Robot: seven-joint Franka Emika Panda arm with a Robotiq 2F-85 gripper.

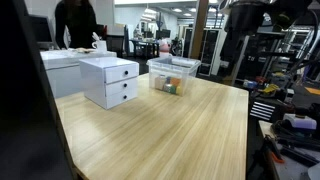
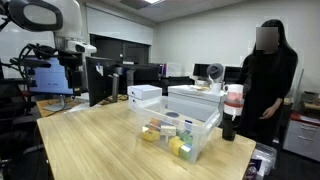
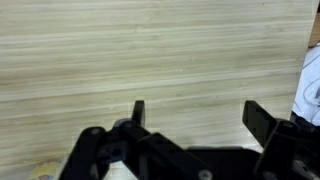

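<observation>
Presently my end effector (image 3: 194,108) is hanging wide open, empty, over the tabletop (image 3: 120,50); white object (image 3: 312,85) at three o'clock.

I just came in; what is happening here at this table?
The robot's black gripper hangs open and empty above the light wooden table, touching nothing. On the table stand a small white three-drawer chest and a clear plastic bin with small coloured items inside. A person in black clothes stands beside the table.
</observation>
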